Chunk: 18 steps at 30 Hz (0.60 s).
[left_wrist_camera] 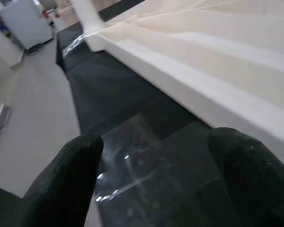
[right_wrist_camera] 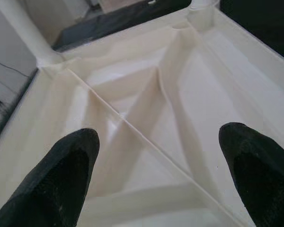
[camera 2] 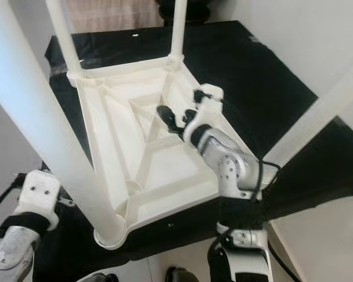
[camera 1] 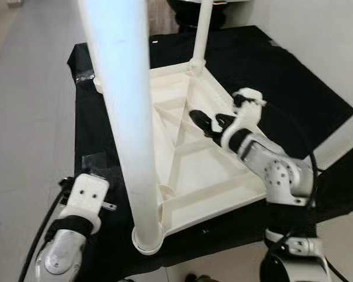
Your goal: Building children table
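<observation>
On a black mat [camera 1: 294, 88] lies the white children's table [camera 1: 194, 170], upside down, ribbed underside up, with legs [camera 1: 122, 117] standing in all four corner sockets. Right gripper [camera 2: 175, 120] hovers over the central ribs, fingers spread, holding nothing; contact with the plastic is hard to judge. Left gripper [left_wrist_camera: 151, 189] hangs beside the table's edge over the mat, fingers apart, empty. Pale floor [camera 1: 29, 117] surrounds the mat.

No legible text or labels, perhaps from blur.
</observation>
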### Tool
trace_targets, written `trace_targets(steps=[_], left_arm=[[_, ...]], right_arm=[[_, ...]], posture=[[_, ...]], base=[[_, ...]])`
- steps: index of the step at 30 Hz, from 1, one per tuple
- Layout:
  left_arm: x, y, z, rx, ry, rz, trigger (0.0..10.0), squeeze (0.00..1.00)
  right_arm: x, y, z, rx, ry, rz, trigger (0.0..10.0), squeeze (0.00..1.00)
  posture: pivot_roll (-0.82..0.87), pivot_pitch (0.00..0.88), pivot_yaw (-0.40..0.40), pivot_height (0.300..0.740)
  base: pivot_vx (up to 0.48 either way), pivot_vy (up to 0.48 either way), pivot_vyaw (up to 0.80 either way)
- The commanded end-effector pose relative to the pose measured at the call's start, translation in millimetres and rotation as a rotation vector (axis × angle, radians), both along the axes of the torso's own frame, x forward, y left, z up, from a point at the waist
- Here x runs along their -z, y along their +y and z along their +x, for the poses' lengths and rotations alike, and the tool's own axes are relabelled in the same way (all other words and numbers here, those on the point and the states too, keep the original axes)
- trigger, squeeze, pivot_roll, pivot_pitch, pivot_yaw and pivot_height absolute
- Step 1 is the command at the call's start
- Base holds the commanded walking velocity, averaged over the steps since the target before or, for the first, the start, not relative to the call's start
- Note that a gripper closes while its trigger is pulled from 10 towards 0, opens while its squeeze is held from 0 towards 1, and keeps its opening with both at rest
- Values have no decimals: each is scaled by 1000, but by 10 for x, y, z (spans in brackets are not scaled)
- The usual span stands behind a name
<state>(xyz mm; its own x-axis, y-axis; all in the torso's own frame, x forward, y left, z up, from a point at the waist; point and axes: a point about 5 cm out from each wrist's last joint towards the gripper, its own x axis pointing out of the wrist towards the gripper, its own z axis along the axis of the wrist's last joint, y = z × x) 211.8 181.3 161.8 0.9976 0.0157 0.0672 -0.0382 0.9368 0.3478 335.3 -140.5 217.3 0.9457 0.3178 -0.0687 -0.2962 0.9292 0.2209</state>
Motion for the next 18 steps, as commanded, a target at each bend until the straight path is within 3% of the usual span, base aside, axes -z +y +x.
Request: trace_targets(steps=[1,2,4,6,12,18], left_arm=[[91,100,-36,-50,52,-5,10000,0],[118,125,-61,-69,66,-14,10000,0],[118,125,-61,-69,66,-14,10000,0],[180,126,-126,-81,98,-12,10000,0],[221,20,-122,-42,117,-35,10000,0],[198,-35,-56,-22,96,-37,10000,0]], right_arm=[[91,-31,-76,37,-47,-101,10000,0],[204,-75,-145,71,-36,-118,10000,0],[204,-75,-145,71,-36,-118,10000,0],[419,-98,-332,102,-9,-176,10000,0],[585,-52,-524,85,24,-201,10000,0],[649,-106,-587,122,3,-233,10000,0]], posture=[[-11,134,-46,740],[-9,131,-43,740],[-9,131,-43,740],[-15,122,-30,740],[-19,116,-23,740],[-22,103,-27,740]], base=[[0,0,0],[0,0,0],[0,0,0],[0,0,0],[0,0,0],[0,0,0]])
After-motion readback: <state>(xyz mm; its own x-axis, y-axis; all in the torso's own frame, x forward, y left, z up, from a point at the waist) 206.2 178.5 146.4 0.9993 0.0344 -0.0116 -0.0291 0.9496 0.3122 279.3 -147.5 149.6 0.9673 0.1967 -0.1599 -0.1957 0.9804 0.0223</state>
